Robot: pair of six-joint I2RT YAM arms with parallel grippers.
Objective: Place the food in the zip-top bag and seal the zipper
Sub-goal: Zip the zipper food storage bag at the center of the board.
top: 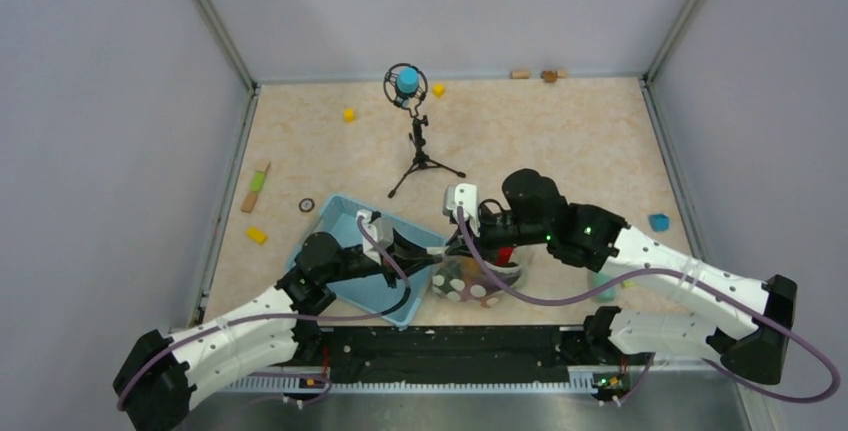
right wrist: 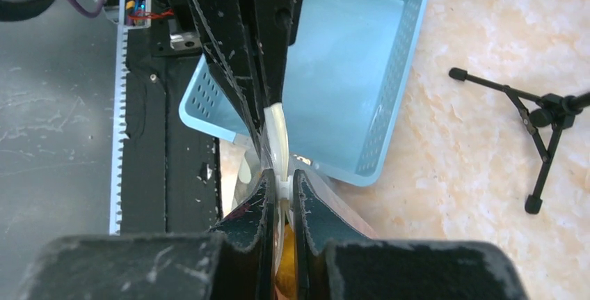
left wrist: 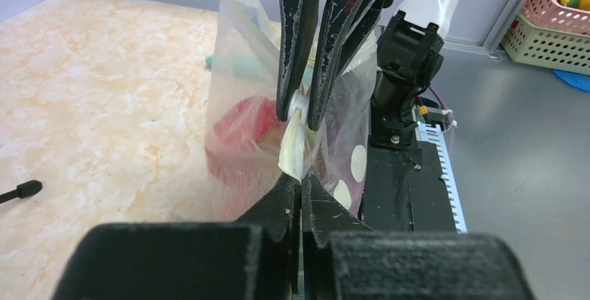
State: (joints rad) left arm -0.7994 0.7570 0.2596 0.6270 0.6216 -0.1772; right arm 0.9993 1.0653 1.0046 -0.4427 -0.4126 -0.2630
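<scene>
Inspector: Grippers, state?
Aide: Both closed. The left gripper pinches the zipper; the right gripper pinches the same strip, facing it.
Inspector: Bag position?
Aide: The zip-top bag sits just beside the blue basket, with red food inside.

No writing, number or brand can be read in any of the three views. The zip-top bag carries only white round dots, which are a printed pattern and not letters. On the black rail at the near edge of the table sits a small circuit board with coloured wires. It may bear some fine marking, but it is too small and blurred to tell.
</scene>
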